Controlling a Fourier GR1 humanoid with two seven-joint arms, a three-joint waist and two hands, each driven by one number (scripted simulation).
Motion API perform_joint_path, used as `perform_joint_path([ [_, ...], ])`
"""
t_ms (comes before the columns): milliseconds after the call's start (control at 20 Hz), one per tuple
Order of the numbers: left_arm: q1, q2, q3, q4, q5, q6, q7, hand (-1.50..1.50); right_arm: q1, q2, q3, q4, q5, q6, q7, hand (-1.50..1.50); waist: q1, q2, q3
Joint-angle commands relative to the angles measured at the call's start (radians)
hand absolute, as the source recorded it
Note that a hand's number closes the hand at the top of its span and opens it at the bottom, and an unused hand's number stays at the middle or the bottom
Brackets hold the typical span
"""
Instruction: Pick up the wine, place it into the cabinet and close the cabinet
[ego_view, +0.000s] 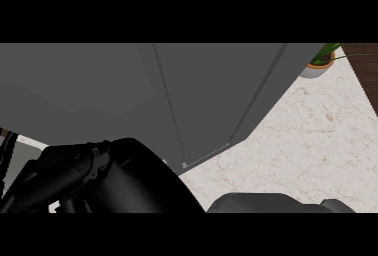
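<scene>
We see the grey cabinet (148, 100) filling the upper left, its door edge running from twelve o'clock down towards six. Our right hand (66, 175) sits at eight o'clock, against a large black shape (140, 185); whether that is the wine, and how the fingers stand, we cannot tell. Our right forearm (266, 203) shows at five o'clock. A potted plant (321, 62) stands at one o'clock on the marble counter (317, 140). No writing is legible.

We see the cabinet (148, 95) filling the view from nine round to one o'clock, standing over the desk (310, 145), which spreads from two to five o'clock. A potted plant (319, 64) sits on the desk at one o'clock, just beside the cabinet's far edge. Our right hand (66, 175) lies at seven o'clock, before the cabinet.
</scene>
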Motion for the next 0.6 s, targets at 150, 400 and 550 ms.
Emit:
perform_joint_path([
  [150, -0.027, -0.026, -0.004, -0.022, -0.013, 0.020, 0.042, -1.50, -0.220, 0.021, -0.114, 0.353, -0.016, 0.067, -0.152, 1.50, -0.011, 0.001, 0.001],
  [400, -0.043, -0.050, 0.030, -0.007, -0.033, 0.051, 0.070, -1.50, -0.225, 0.021, -0.198, 0.457, 0.018, 0.144, -0.206, 1.50, -0.031, -0.002, 0.002],
  [550, 0.001, -0.047, 0.051, 0.023, -0.034, -0.049, 0.029, -1.50, -0.275, 0.021, -0.233, 0.647, -0.041, 0.120, -0.293, 1.50, -0.006, 0.002, 0.001],
])
